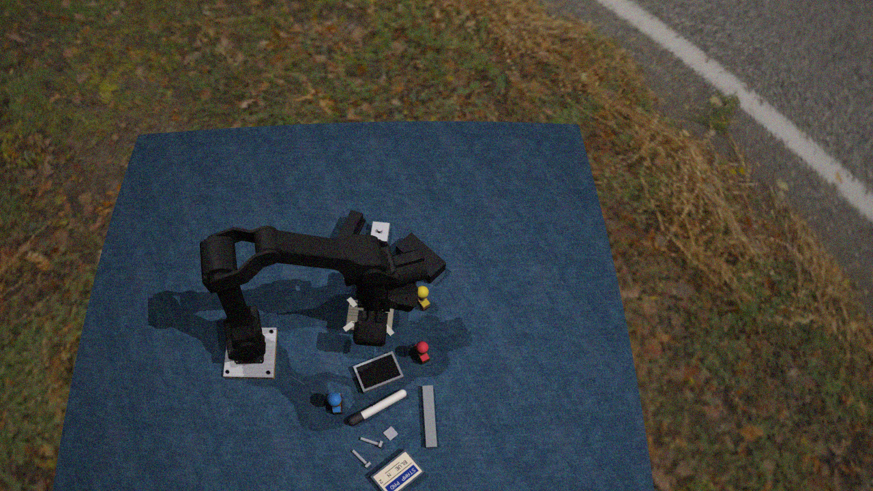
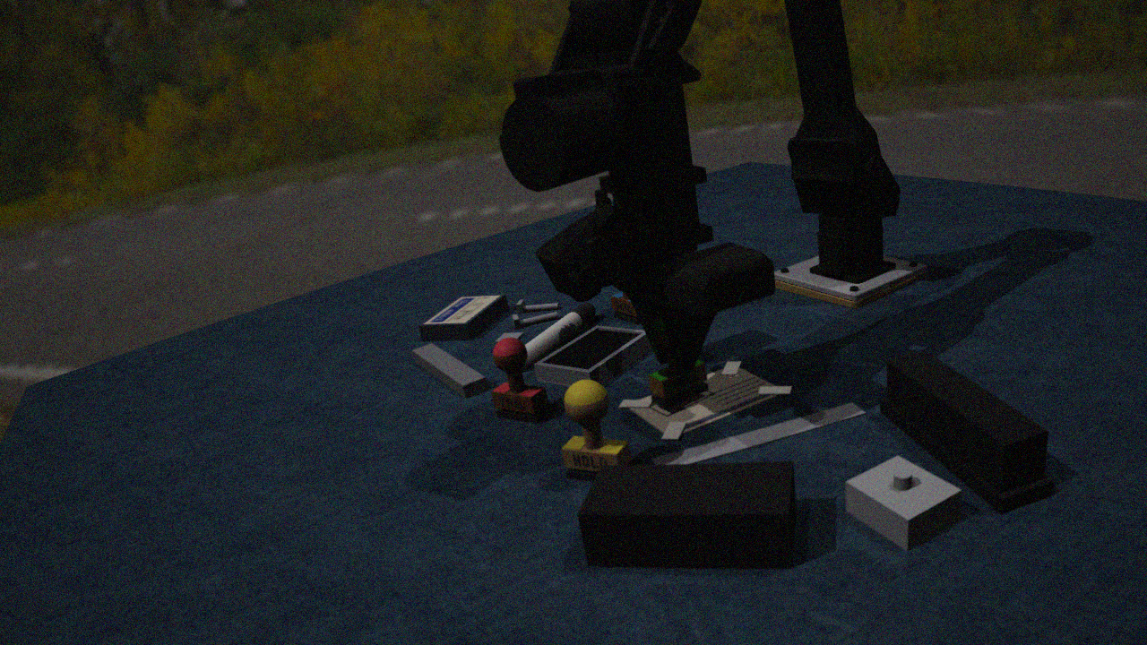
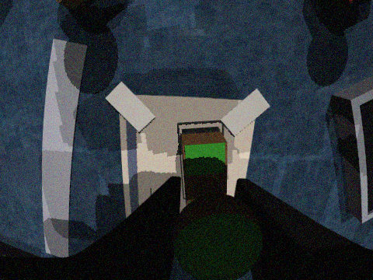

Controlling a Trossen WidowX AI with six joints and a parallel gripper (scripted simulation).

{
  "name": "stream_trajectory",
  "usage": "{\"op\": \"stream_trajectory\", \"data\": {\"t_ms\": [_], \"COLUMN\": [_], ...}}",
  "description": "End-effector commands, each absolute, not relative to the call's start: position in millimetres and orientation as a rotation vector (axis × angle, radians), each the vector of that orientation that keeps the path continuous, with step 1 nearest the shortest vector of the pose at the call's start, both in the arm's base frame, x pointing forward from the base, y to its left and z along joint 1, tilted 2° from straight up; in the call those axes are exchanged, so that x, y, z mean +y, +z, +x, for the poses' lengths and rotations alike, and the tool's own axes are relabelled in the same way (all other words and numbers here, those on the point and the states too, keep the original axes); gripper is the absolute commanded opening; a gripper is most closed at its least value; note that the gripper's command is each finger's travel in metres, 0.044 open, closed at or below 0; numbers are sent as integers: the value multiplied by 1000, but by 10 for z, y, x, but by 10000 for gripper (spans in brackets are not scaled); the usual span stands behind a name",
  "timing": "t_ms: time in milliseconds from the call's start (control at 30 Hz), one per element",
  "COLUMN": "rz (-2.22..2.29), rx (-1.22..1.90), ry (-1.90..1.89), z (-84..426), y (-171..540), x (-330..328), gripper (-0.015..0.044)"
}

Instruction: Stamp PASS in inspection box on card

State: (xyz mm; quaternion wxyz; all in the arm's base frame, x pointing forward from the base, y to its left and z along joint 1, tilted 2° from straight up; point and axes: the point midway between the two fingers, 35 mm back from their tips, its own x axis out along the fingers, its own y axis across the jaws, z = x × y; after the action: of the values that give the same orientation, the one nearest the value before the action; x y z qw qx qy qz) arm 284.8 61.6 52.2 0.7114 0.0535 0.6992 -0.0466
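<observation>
in the wrist view, left to right, a pale flat strip lies left of the jaws, with blue surface between it and the taped card. the gripper is closed narrowly on the green-topped stamp, whose block is over the card, within or just over the outlined box. whether its underside touches the card i can't tell. more blue surface separates the card's right edge from the open ink pad; its pale rim surrounds a dark pad.

from the top, left to right, the blue-knobbed stamp, the stamp pad lid and the red-knobbed stamp are all on the ink pad side of the jaws. the yellow-knobbed stamp is to the jaws' right there, so room is tighter on that side than toward the far edge.

the exterior view shows "hold" on the yellow-knobbed stamp's block, and the whole strip, which the arm covers from the top. only the wrist view shows the box outline beside the held block; only the top view reads "stamp pad" clearly.
</observation>
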Motion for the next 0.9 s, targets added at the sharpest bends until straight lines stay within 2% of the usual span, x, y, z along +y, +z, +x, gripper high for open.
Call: {"op": "stream_trajectory", "data": {"t_ms": [0,867], "rz": [121,121], "rx": [1552,1552], "ry": [-110,-110], "z": [2839,2839], "y": [503,461], "x": [612,613], "gripper": [0,0]}}
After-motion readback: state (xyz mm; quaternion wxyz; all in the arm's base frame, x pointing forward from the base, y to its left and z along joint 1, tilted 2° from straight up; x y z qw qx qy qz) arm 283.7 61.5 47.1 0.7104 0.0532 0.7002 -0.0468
